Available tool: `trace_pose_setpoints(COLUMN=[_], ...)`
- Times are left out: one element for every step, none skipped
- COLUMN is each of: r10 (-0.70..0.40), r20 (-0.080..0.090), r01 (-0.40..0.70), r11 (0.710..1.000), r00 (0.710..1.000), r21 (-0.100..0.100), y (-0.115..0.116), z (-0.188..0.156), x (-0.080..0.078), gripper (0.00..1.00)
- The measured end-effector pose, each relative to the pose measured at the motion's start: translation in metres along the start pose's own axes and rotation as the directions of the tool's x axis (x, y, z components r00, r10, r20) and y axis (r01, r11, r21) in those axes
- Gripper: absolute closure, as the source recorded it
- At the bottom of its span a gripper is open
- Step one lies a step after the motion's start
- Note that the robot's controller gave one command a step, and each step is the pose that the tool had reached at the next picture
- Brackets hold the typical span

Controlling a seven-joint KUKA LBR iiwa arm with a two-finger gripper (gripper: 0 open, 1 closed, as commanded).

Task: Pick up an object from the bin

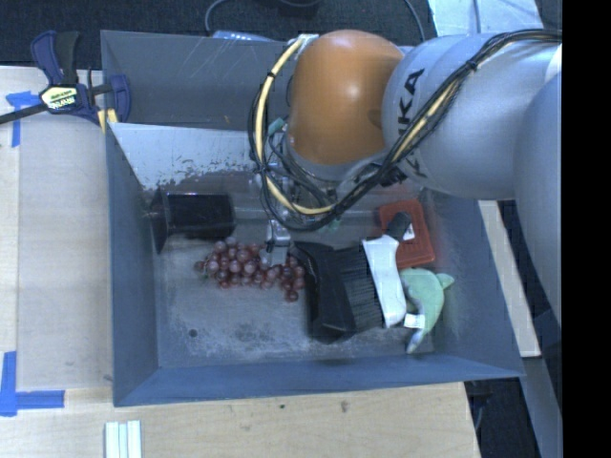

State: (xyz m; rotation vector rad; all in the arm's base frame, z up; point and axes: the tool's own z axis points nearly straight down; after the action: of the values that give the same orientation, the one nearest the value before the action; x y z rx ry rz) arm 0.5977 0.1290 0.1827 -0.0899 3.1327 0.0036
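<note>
over the middle of the grey bin (143, 351), toward its back wall, my gripper (279, 238) hangs down from under my orange wrist cover (339, 93), with black and yellow cables (272, 175) looped round it. my tip sits right at the upper right edge of a bunch of dark red grapes (243, 265), which lies on the bin floor left of centre. from this angle i cannot tell whether i touch it. whether my jaws are open or closed i cannot tell either, since my own wrist hides most of them. just left of me, against the back slope, a black boxy thing (199, 215) lies on its side. just right of the grapes lies a black brush (336, 292) with a white handle (385, 277), its bristles touching the nearest grapes. beyond the brush, near the right wall, a rust-red flat block (412, 237) lies partly under my arm. a pale green soft toy (427, 296) rests against the handle's far side, toward the front right corner.
</note>
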Motion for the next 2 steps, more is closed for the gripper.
trace_pose_setpoints(r10=[-0.002, -0.081], r20=[0.000, 0.002], r01=[0.002, 0.081], r11=[1.000, 0.997], r00=[1.000, 0.997], r21=[0.000, -0.001], y=[0.000, -0.004], z=[0.057, 0.095], x=[0.010, 0.022], gripper=[0.00, 1.00])
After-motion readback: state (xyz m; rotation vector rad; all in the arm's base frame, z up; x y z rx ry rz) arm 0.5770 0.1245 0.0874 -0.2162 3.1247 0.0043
